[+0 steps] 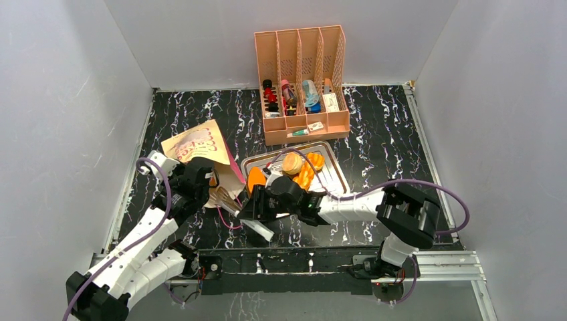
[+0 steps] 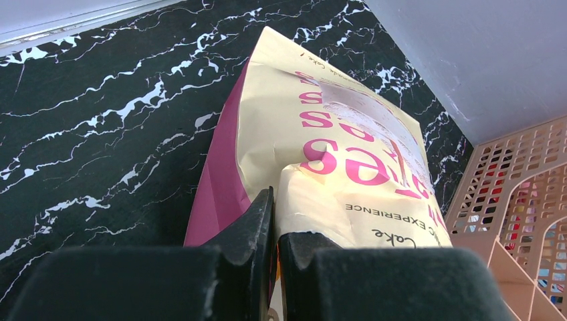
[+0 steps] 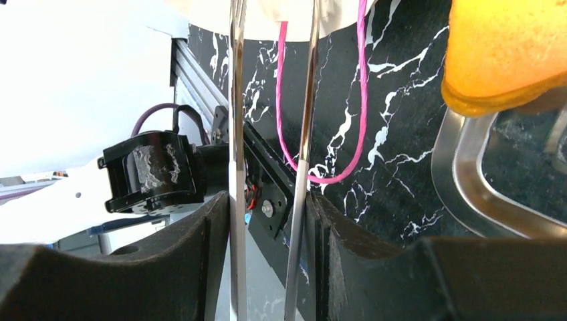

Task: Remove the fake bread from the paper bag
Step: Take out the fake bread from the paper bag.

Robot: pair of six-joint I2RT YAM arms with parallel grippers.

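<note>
The paper bag (image 1: 198, 144) lies on its side at the left, cream with magenta side panels; it fills the middle of the left wrist view (image 2: 348, 147). My left gripper (image 1: 211, 179) is shut on the bag's rim (image 2: 275, 200). My right gripper (image 1: 250, 206) is partly open around metal tongs (image 3: 267, 134), whose two blades point at the bag's mouth. A pink cord handle (image 3: 321, 175) hangs past the blades. Pieces of fake bread (image 1: 293, 163) lie on a steel tray (image 1: 337, 179); one orange piece (image 3: 508, 53) overhangs the tray's rim (image 3: 461, 180). The bag's inside is partly hidden.
A peach slotted organizer (image 1: 304, 87) with small items stands at the back, behind the tray; its wall shows in the left wrist view (image 2: 515, 200). Grey walls enclose the black marbled table (image 1: 388, 127). The left arm's base (image 3: 154, 170) shows beyond the tongs.
</note>
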